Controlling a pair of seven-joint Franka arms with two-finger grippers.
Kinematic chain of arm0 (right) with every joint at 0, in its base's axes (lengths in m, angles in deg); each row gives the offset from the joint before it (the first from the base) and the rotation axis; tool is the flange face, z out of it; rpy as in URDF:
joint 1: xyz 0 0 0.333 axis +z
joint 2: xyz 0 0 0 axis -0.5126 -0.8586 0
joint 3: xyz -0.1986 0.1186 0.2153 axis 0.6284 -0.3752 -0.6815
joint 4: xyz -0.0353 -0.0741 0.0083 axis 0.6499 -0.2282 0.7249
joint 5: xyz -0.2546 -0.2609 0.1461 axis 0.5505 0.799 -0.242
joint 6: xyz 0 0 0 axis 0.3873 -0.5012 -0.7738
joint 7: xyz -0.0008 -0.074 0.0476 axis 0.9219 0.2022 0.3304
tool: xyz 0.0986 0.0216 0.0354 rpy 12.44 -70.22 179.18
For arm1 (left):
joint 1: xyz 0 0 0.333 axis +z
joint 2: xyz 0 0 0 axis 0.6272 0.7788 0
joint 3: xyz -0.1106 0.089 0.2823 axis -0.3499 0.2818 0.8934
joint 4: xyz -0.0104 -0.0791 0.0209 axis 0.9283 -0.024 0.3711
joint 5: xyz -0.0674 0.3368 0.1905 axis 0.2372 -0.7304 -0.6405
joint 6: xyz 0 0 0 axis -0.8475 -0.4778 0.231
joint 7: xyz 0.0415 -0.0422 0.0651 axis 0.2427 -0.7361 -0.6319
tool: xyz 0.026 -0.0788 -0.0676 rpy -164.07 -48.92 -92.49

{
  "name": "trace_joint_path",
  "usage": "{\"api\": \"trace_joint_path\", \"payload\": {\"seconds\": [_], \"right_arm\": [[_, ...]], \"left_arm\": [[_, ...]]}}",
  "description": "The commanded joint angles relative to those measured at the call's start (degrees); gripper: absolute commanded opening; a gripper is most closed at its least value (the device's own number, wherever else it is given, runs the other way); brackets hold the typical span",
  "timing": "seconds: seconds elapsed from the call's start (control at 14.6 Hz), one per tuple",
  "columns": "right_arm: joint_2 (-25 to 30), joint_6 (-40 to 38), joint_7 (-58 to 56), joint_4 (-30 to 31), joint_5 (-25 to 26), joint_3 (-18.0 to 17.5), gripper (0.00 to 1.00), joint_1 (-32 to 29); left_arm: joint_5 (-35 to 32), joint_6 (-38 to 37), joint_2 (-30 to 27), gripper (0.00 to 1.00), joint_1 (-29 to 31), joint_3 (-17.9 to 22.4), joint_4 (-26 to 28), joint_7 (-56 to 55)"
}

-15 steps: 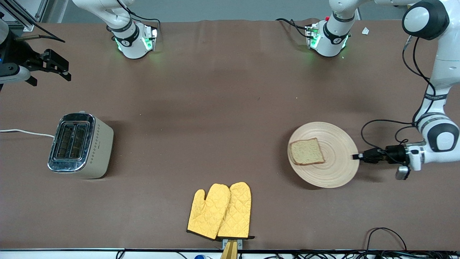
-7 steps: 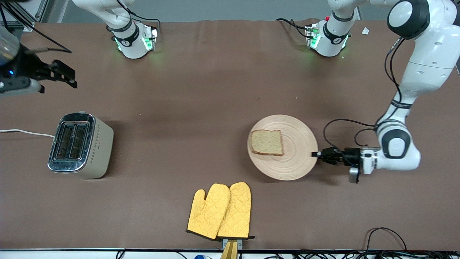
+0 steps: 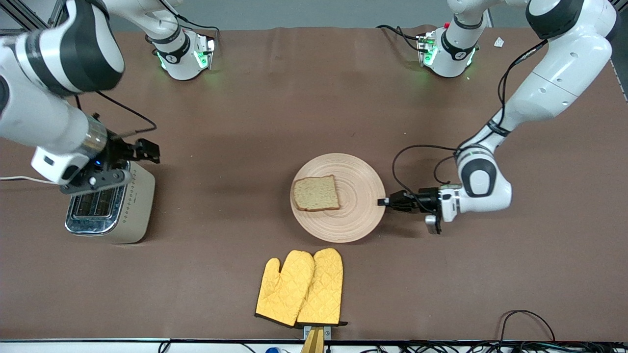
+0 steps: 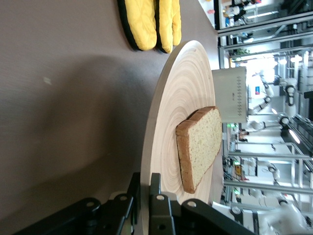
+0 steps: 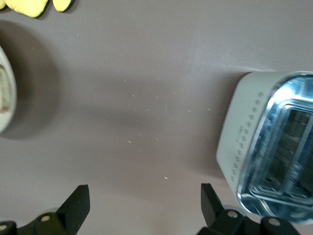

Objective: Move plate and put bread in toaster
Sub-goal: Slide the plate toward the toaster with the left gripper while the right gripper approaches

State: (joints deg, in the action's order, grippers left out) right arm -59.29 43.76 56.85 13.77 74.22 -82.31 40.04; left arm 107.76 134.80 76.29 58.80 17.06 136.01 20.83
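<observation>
The pale wooden plate is at the middle of the table with the bread lying flat on it. My left gripper is shut on the plate's rim, at the edge toward the left arm's end. The left wrist view shows the rim pinched between both fingers, with the bread past them. The toaster stands toward the right arm's end, slots up. My right gripper hangs open over the table beside the toaster, holding nothing.
Two yellow oven mitts lie nearer the front camera than the plate, close to the table's front edge. The toaster's white cord runs off the right arm's end. Bare brown cloth lies between plate and toaster.
My left gripper has carried the plate and bread from the left arm's end to the middle of the table. My right arm has swung in from the table's end to the toaster.
</observation>
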Motion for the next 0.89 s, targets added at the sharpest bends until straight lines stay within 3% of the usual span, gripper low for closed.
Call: {"api": "trace_joint_path", "payload": {"seconds": [0.0, 0.27, 0.48, 0.69, 0.82], "right_arm": [[-2.94, 4.01, 2.12, -0.10, -2.05, 0.29, 1.00, 0.47], [-4.97, 13.40, 6.24, 6.48, -3.89, 0.20, 1.00, 4.85], [-7.52, 18.51, 8.80, 10.09, -4.33, 0.11, 1.00, 7.85], [-7.44, 28.69, 8.72, 18.60, -8.63, -0.06, 1.00, 8.73], [-7.44, 32.22, 8.80, 20.90, -9.69, -0.07, 1.00, 10.66]], "left_arm": [[6.38, 4.35, -2.04, 0.00, -3.93, -1.35, 2.05, -0.04], [15.35, 8.48, -1.87, 0.00, -10.26, -1.35, 1.70, 0.57], [15.90, 9.55, -0.47, 0.01, -13.18, -1.17, 0.39, 0.66], [15.90, 9.81, 0.42, 0.03, -14.85, -0.82, -0.14, 0.84], [15.81, 10.08, 1.29, 0.05, -15.20, -0.56, -0.49, 0.93]]}}
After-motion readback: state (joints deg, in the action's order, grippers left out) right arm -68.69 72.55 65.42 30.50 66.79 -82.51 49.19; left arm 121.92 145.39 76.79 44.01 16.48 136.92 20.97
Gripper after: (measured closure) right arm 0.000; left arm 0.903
